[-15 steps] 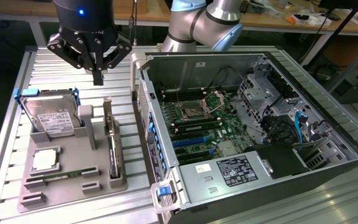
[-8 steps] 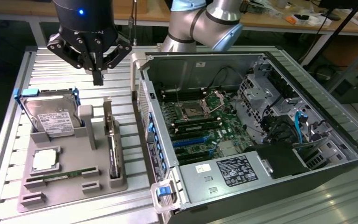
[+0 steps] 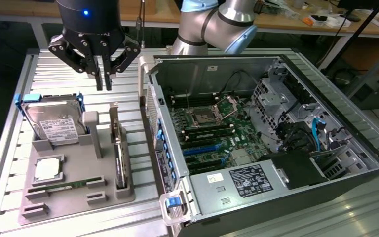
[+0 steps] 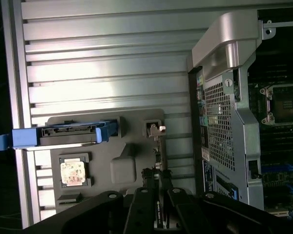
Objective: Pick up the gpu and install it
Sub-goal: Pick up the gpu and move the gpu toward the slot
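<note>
The gpu (image 3: 118,154) stands on its long edge in a slot of the grey holder tray (image 3: 77,203), with its silver bracket end toward the far side. In the wrist view the gpu (image 4: 157,148) shows edge-on as a thin line. My gripper (image 3: 104,88) hangs in the air above the tray's far end, a little to the exterior view's left of the card and well clear of it. Its two fingers point down with only a narrow gap and nothing between them. In the wrist view the gripper (image 4: 158,195) lines up over the card's edge.
The open computer case (image 3: 321,163) lies at the exterior view's right, its motherboard with blue expansion slots (image 3: 199,148) exposed. On the tray are a hard drive with blue clips (image 3: 51,121), a processor chip (image 3: 48,169) and a memory stick (image 3: 64,186). The case wall (image 4: 224,97) rises beside the tray.
</note>
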`<state>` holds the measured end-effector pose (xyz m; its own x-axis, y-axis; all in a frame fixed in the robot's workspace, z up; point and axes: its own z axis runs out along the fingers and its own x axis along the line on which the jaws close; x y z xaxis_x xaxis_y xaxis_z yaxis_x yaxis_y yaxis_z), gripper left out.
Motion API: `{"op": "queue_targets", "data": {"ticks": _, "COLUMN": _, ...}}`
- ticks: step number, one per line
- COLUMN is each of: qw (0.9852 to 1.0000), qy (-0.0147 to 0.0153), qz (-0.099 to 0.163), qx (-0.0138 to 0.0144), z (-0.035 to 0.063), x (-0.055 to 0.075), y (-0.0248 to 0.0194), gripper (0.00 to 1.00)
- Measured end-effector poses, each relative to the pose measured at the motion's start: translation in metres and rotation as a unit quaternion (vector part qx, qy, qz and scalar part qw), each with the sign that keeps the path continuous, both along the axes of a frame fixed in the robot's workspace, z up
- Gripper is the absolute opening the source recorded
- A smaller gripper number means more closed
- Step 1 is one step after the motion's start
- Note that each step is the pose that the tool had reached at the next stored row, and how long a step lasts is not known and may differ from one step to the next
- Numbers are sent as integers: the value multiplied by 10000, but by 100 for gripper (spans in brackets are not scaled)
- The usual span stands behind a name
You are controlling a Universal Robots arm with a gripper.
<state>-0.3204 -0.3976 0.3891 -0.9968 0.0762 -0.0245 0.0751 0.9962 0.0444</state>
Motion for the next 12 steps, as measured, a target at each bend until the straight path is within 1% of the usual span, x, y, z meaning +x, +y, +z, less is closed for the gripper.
{"op": "queue_targets", "data": {"ticks": 1, "qw": 10000, "qy": 0, "qz": 0, "qx": 0, "z": 0, "x": 0, "y": 0, "gripper": 24}}
{"op": "queue_targets", "data": {"ticks": 2, "qw": 10000, "qy": 0, "qz": 0, "qx": 0, "z": 0, "x": 0, "y": 0, "gripper": 36}}
{"op": "queue_targets", "data": {"ticks": 3, "qw": 10000, "qy": 0, "qz": 0, "qx": 0, "z": 0, "x": 0, "y": 0, "gripper": 42}}
{"op": "queue_targets", "data": {"ticks": 4, "qw": 10000, "qy": 0, "qz": 0, "qx": 0, "z": 0, "x": 0, "y": 0, "gripper": 42}}
{"op": "queue_targets", "data": {"ticks": 7, "qw": 10000, "qy": 0, "qz": 0, "qx": 0, "z": 0, "x": 0, "y": 0, "gripper": 60}}
{"op": "queue_targets", "data": {"ticks": 12, "qw": 10000, "qy": 0, "qz": 0, "qx": 0, "z": 0, "x": 0, "y": 0, "gripper": 60}}
